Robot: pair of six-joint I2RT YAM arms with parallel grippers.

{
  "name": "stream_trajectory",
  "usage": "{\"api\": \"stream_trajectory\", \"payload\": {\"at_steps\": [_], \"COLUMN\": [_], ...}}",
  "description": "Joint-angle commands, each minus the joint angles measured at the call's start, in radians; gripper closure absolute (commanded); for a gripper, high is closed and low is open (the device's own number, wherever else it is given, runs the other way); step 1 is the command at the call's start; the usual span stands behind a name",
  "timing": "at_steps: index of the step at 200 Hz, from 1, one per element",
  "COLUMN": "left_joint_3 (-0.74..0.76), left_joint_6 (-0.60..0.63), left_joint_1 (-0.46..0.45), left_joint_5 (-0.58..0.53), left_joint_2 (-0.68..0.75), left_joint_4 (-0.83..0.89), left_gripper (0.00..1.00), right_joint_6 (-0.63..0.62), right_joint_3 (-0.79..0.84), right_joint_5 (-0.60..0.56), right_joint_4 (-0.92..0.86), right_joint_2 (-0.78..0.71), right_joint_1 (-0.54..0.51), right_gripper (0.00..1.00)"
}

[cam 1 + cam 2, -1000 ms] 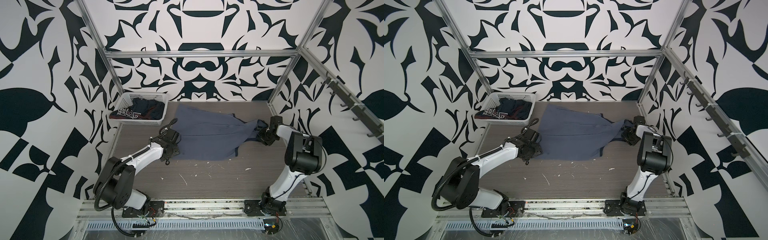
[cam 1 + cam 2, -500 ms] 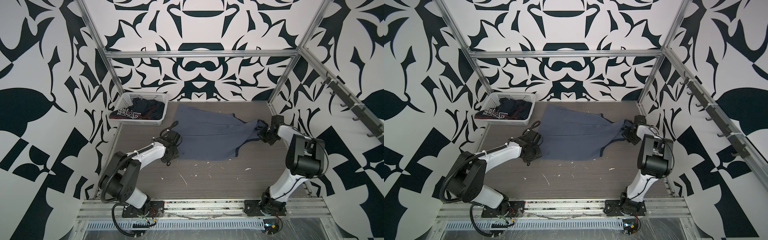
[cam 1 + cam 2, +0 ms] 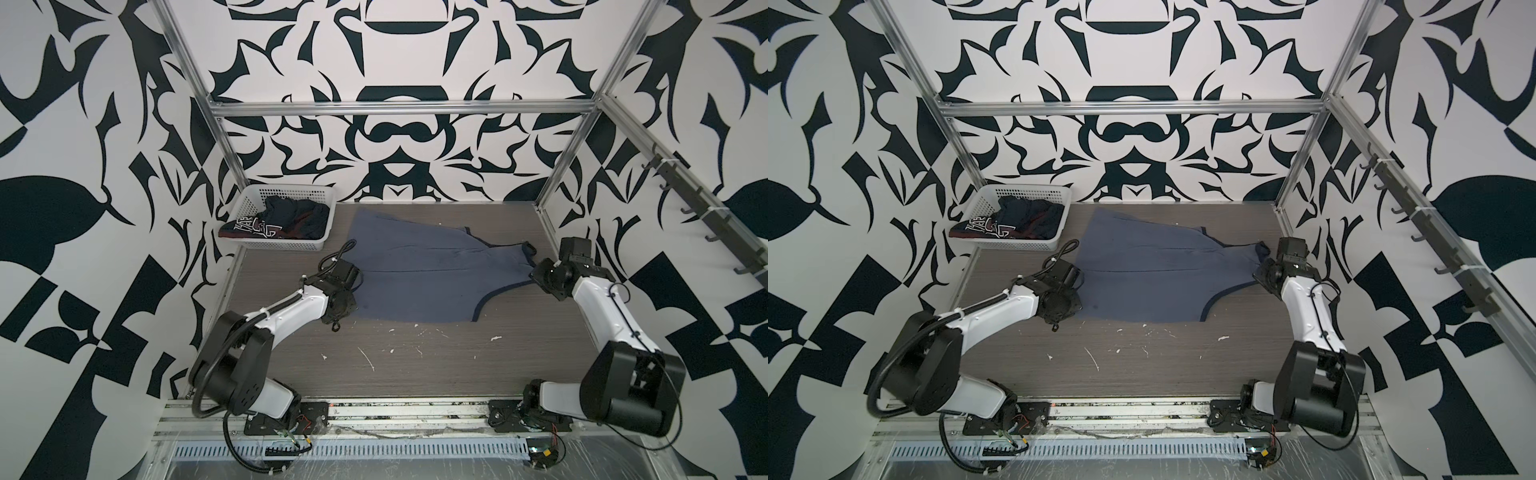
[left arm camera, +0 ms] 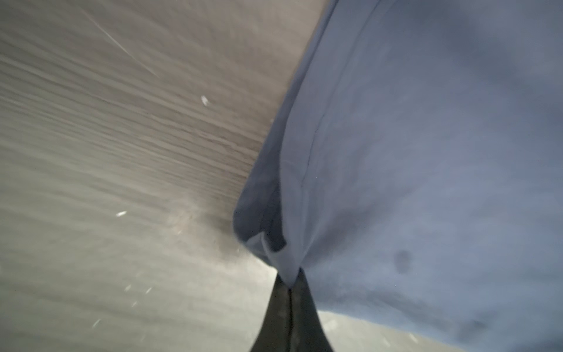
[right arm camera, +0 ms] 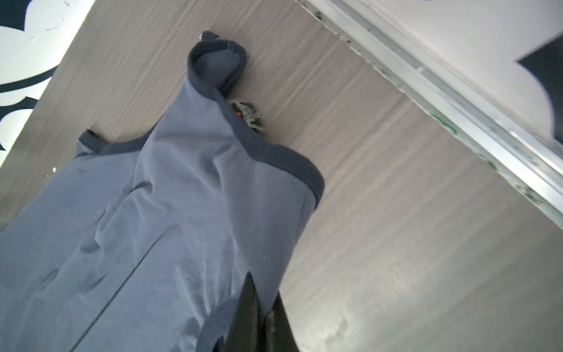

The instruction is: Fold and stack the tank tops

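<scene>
Now: the grey-blue tank top (image 3: 419, 282) lies spread on the table (image 3: 415, 365), from centre toward 12 o'clock. Its hem is at 9 o'clock and its navy-trimmed straps at 3 o'clock.

My left gripper (image 4: 291, 288) sits at the garment's 8 o'clock corner. In the wrist view the fingers (image 4: 280, 311) are pressed together, with the hem corner (image 4: 274, 259) pinched and bunched between the tips.

My right gripper (image 5: 263, 292) works the garment's 3 o'clock end. Its jaws are closed tight on cloth just beside the navy armhole trim. Beyond it one strap loop (image 5: 216, 58) curls on the table, and something small and patterned peeks from under the trim. I cannot tell what it is.

The navy tank top (image 3: 291, 216) lies crumpled in the white basket (image 3: 291, 189) at the table's 10 o'clock corner. A part with white lettering spills over the basket's 8 o'clock rim.

White flecks (image 3: 494, 338) are scattered across the table toward 6 o'clock.
</scene>
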State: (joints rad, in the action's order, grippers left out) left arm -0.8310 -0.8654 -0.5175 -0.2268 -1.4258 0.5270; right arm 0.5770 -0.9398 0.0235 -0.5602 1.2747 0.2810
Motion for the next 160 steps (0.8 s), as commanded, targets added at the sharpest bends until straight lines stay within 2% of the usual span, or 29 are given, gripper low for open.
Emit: {"api": "stream_trajectory", "payload": {"at_steps": [1, 19, 40, 67, 83, 96, 125, 160], "left_joint_3": [0.023, 0.033, 0.027, -0.009, -0.105, -0.241, -0.656, -1.192], "left_joint_6": [-0.022, -0.033, -0.039, -0.044, -0.006, 0.047, 0.164, 0.218], "left_joint_1": [-0.001, -0.001, -0.001, -0.002, 0.001, 0.011, 0.062, 0.171], "left_joint_5": [-0.052, -0.065, -0.035, -0.013, -0.028, -0.04, -0.054, 0.051], "left_joint_2": [0.126, 0.2, 0.221, 0.185, 0.119, 0.043, -0.166, -0.425], "left_joint_4": [0.074, 0.094, 0.099, 0.088, 0.093, 0.123, 0.23, 0.33], "left_gripper": [1.0, 1.0, 1.0, 1.0, 1.0, 1.0, 1.0, 1.0], "right_joint_6": [-0.008, 0.006, 0.015, 0.024, 0.029, 0.045, 0.075, 0.1], "right_joint_3": [0.052, 0.093, 0.133, 0.133, 0.061, -0.018, -0.294, -0.613], "right_joint_5": [-0.071, -0.067, -0.041, -0.031, -0.016, 0.007, 0.019, 0.023], "right_joint_4": [-0.062, -0.073, -0.079, -0.056, -0.064, -0.045, -0.067, -0.055], "right_joint_2": [-0.098, -0.157, -0.201, -0.192, -0.132, -0.08, 0.07, 0.26], "right_joint_1": [0.0, 0.0, -0.001, 0.0, -0.001, -0.009, -0.029, -0.036], "right_gripper": [1.0, 1.0, 1.0, 1.0, 1.0, 1.0, 1.0, 1.0]}}
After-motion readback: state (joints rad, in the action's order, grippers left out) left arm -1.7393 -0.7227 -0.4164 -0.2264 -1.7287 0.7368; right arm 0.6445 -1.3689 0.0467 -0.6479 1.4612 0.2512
